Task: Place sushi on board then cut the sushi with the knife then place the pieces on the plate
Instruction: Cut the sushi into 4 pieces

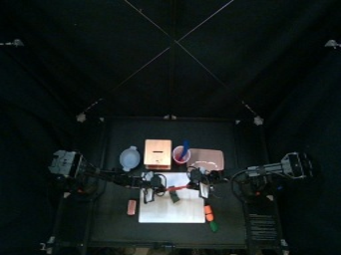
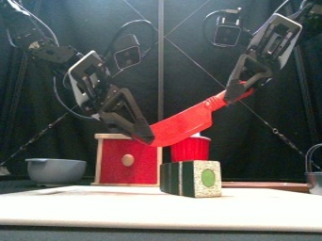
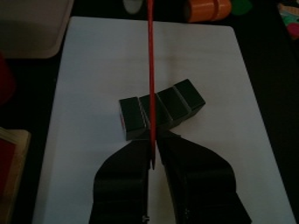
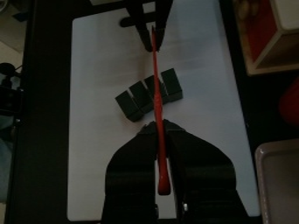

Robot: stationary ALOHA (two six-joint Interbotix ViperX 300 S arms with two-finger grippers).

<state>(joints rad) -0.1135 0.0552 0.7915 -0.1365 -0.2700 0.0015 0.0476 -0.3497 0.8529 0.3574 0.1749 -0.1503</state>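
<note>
The dark green sushi roll (image 2: 191, 178) lies on the white board (image 2: 113, 203), its blocks fanned slightly apart (image 3: 162, 110) (image 4: 149, 94). A red knife (image 2: 189, 120) hangs slanted above the roll, clear of it. My right gripper (image 2: 236, 92) is shut on its handle end up high (image 4: 162, 147). My left gripper (image 2: 141, 132) is shut on the lower blade end (image 3: 152, 159). In the top view both grippers, left (image 1: 151, 180) and right (image 1: 194, 179), meet over the board's back half (image 1: 160, 211).
Behind the board stand the wooden box with its red drawer front (image 2: 126, 158), the red cup (image 2: 191, 149), the blue-grey bowl (image 2: 56, 169) and the pink tray (image 1: 208, 156). An orange and green toy (image 1: 210, 213) lies right of the board, a reddish one (image 1: 132, 206) left.
</note>
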